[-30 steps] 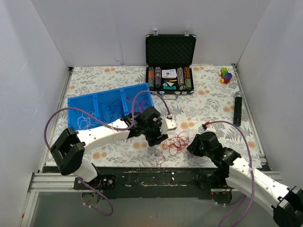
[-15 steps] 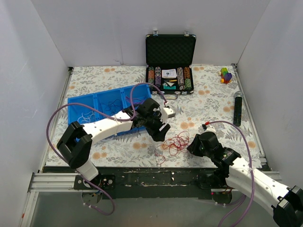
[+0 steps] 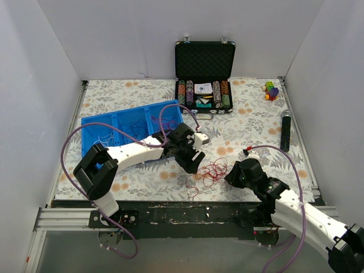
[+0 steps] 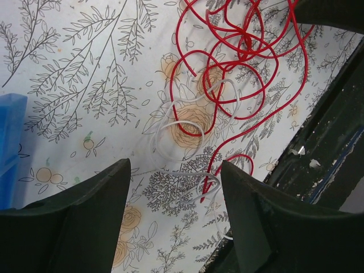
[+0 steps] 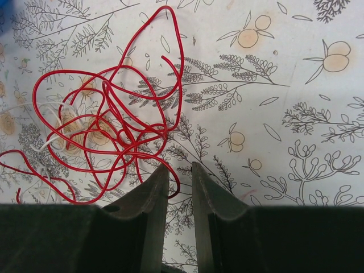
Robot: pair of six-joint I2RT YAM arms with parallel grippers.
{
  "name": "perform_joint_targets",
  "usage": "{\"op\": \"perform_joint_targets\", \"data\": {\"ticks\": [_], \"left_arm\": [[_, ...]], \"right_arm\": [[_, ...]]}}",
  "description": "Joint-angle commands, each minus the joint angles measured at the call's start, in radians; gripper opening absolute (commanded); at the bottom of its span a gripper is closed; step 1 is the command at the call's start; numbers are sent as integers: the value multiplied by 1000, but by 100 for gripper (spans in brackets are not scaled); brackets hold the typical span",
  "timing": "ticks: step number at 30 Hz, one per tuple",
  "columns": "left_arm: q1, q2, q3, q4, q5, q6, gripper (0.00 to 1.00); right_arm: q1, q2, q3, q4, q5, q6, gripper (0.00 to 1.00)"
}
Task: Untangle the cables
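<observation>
A tangle of thin red cable (image 3: 210, 172) lies on the floral tablecloth near the front edge. A thin white cable (image 4: 187, 133) is woven through it. My left gripper (image 3: 193, 161) hovers just left of the tangle, jaws wide open and empty. In the left wrist view the left gripper (image 4: 176, 176) frames the white loops, with the red cable (image 4: 227, 62) beyond. My right gripper (image 3: 228, 175) sits at the tangle's right edge. In the right wrist view the right gripper (image 5: 179, 170) shows only a narrow gap, with a loop end of the red cable (image 5: 108, 125) by its left finger.
A blue three-compartment bin (image 3: 91, 126) at the left holds more white, dark and magenta cables. An open black poker-chip case (image 3: 205, 85) stands at the back. Toy blocks (image 3: 271, 90) and a black stick-like object (image 3: 286, 131) lie at the right.
My left arm has swung its elbow to the right and its gripper has shifted slightly toward the red tangle. The right arm and the cables have not moved.
</observation>
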Motion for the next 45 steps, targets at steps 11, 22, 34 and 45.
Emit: {"op": "perform_joint_targets", "data": {"ticks": [11, 22, 34, 45], "left_arm": [[-3, -10, -9, 31, -55, -21, 22], [-3, -42, -48, 13, -102, 65, 32], [-19, -110, -91, 21, -211, 99, 47], [-34, -110, -77, -51, -161, 111, 46]], "right_arm": [[-3, 11, -2, 52, 24, -9, 31], [-3, 23, 3, 56, 24, -12, 31], [-3, 39, 1, 63, 28, -15, 31], [-3, 49, 4, 67, 39, -29, 31]]}}
